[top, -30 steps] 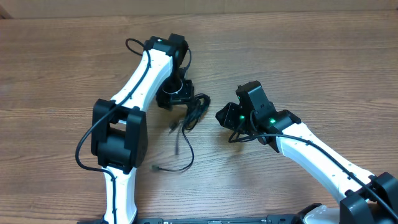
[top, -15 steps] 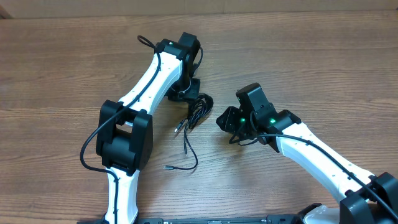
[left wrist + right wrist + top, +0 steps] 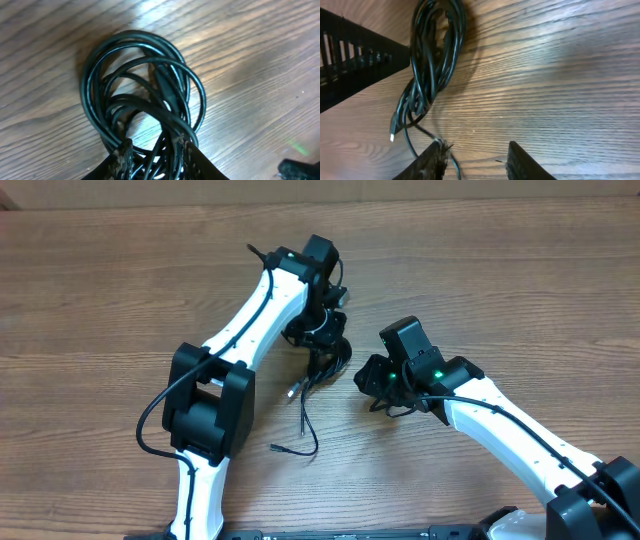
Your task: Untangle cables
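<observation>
**Cable bundle clamped on the left, right jaws held apart**

The cables (image 3: 325, 362) are seen near the middle of the wooden table (image 3: 100, 280), bunched into a tight dark coil between the two arms. From the left wrist view the coil (image 3: 145, 90) is spread in several overlapping loops held up above the wood, and its lower strands are drawn together and pinched between the tips of the left pincer (image 3: 154, 156). That pincer (image 3: 320, 332) is clenched on the cables, at the upper edge of the coil as seen from overhead.

From the coil, loose strands are trailed down toward the near edge of the table. A small plug (image 3: 292, 391) is seen just below the bundle, and one thin tail (image 3: 300, 442) is curled further down, ending in another small tip on the wood.

The right pincer (image 3: 372, 376) is held low just beside the coil, on its right. In the right wrist view its jaws (image 3: 477, 159) are parted, with bare wood shown between them. The cables (image 3: 435, 50) are seen ahead of it and to the left, the pale-tipped plug (image 3: 392, 136) is hung at the bundle's lower end, and one thin strand is run close past the left fingertip (image 3: 436, 156). Whether that strand is touched cannot be told.
</observation>
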